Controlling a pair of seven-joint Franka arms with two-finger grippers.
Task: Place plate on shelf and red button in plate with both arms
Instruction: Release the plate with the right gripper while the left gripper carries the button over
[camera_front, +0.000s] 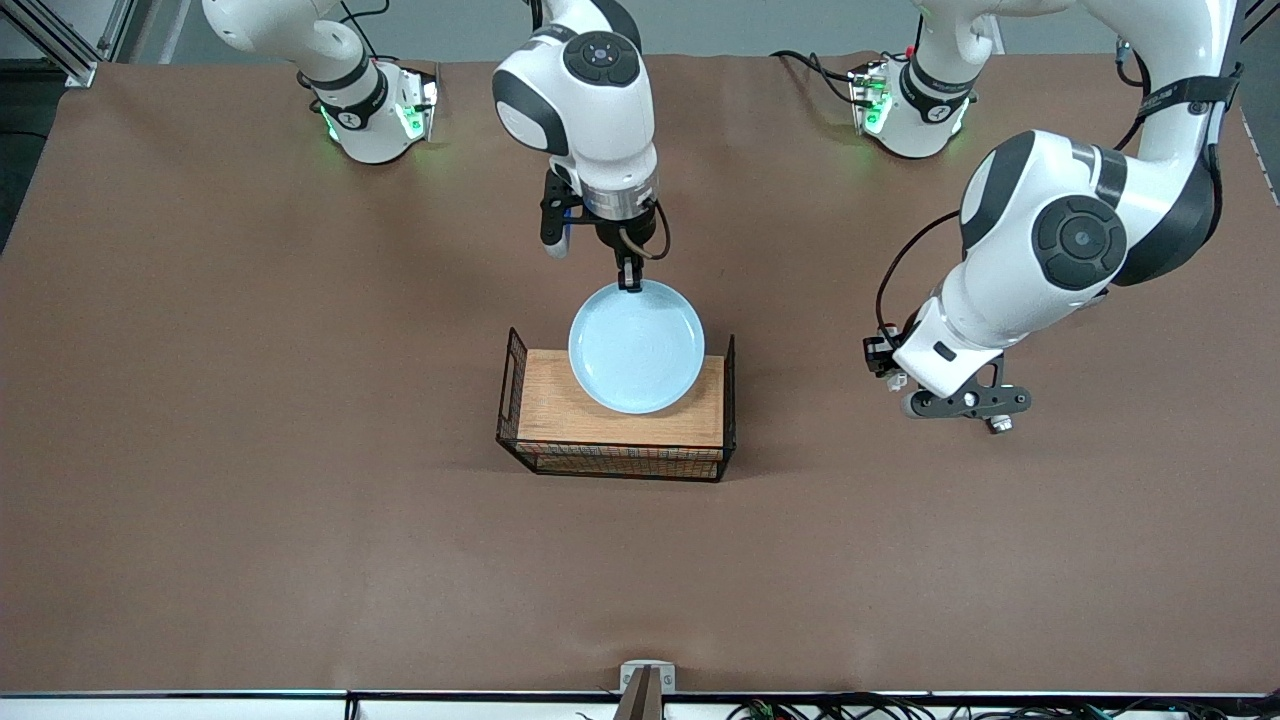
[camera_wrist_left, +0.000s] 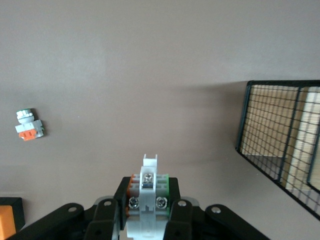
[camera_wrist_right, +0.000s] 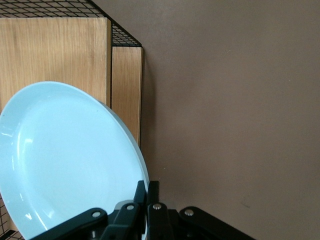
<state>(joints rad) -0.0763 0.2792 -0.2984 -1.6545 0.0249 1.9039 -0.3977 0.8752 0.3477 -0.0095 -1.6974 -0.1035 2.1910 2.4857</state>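
Front view shows the right gripper (camera_front: 630, 283) clamped on the plate's (camera_front: 636, 346) rim over the basket (camera_front: 620, 420), while beside the basket the left gripper (camera_front: 985, 412) pinches the red button (camera_wrist_left: 148, 192).

A round pale light-blue plate (camera_front: 636, 346) shows over a black wire-grid basket with a light wood-grain top (camera_front: 560, 405) — all on plain brown table covering (camera_front: 250, 450).
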